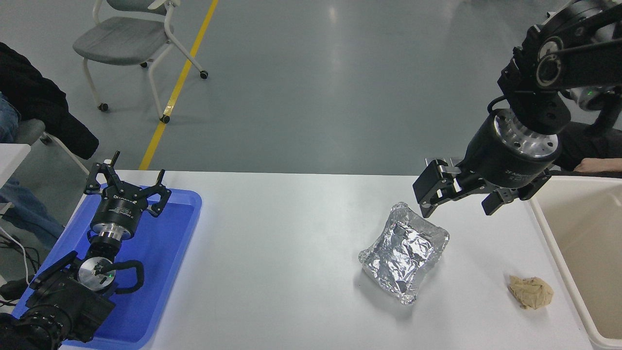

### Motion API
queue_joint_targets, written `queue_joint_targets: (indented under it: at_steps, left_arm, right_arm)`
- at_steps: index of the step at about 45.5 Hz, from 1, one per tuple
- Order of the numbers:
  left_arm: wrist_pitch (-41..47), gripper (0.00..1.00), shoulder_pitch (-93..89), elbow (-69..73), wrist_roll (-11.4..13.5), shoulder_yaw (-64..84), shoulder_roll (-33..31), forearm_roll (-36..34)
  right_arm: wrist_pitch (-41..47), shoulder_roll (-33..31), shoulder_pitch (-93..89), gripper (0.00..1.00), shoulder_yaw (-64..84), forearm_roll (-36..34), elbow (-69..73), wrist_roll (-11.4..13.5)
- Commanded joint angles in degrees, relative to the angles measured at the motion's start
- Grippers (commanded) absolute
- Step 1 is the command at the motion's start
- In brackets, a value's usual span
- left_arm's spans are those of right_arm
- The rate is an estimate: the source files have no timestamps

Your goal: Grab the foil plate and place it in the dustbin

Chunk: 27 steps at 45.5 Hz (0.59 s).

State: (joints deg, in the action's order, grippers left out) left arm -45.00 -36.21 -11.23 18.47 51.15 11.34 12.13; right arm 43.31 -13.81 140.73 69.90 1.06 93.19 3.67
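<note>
The right gripper [459, 200] hangs with fingers spread, empty, just beyond the foil plate [403, 250] and seemingly not touching it. Right of the plate lie a brown paper wad [531, 292] and the dustbin [583, 262]. Far left, the left gripper [127, 181] sits open over the blue tray [165, 253].

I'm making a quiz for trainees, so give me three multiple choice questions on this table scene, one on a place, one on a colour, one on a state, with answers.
1. Where does the brown paper wad lie?
A. in the tray
B. on the table between foil plate and dustbin
C. in the dustbin

2. What colour is the tray?
A. blue
B. red
C. green

3. The right gripper is:
A. shut on the foil plate
B. open, empty, above the plate's far end
C. inside the dustbin

Answers: B, the wad sits on bare white table; A, the tray under the left gripper is blue; B, nothing is between its fingers.
</note>
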Motion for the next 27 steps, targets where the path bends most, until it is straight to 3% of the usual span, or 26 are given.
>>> queue_joint_targets:
  at_steps: [1,27]
  left_arm:
    - [0.0,1.00,0.1,-0.1,0.2,0.0,-0.4,-0.1]
    - [0.0,1.00,0.1,-0.1,0.0,0.1,-0.4,0.0]
  right_arm:
    - [-0.1,-0.4,-0.5,1.00,1.0,0.9,-0.1,0.0]
    - [-0.5,3.1,-7.2,1.00,-0.3,0.9,-7.4,0.0]
